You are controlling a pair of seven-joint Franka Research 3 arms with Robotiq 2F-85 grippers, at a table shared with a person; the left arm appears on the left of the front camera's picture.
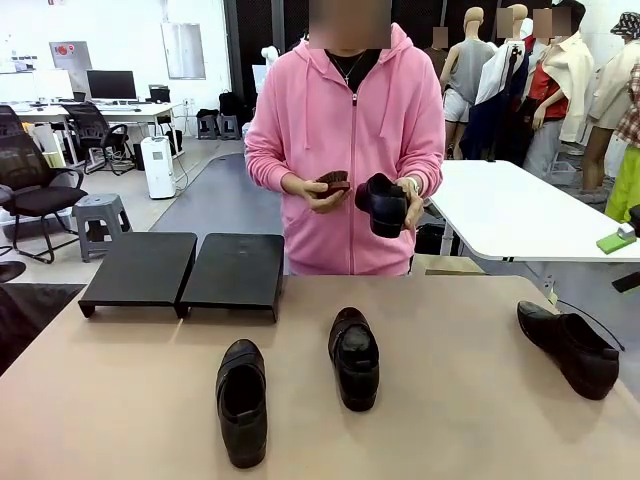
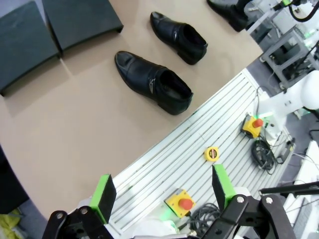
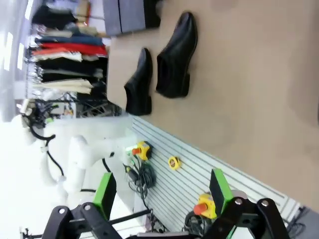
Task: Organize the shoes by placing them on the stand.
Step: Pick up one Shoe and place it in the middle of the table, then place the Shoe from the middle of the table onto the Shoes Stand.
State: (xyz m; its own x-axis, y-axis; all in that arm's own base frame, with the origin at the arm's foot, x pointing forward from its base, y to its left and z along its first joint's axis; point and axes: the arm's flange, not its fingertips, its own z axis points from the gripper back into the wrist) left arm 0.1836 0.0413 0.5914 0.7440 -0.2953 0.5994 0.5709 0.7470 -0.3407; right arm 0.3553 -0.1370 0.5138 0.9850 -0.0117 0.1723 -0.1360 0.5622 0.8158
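Your green finger pads (image 2: 103,196) look matt and rubbery. Just past them is a ribbed pale deck (image 2: 164,164), likely metal. Farther beyond: smooth matt tan tabletop (image 2: 75,114), glossy black leather dress shoes (image 2: 154,82), matt black flat-tray stand (image 2: 84,17). Person's pink hoodie (image 1: 345,130) is soft cloth.

The person (image 1: 345,215) wears a pink zip-front hoodie (image 1: 320,130) with long sleeves (image 1: 265,150) over a dark top (image 1: 357,65). The left gripper (image 2: 162,174) and the right gripper (image 3: 162,174) are black, with silver pivot screws and bright green pads (image 2: 103,196).
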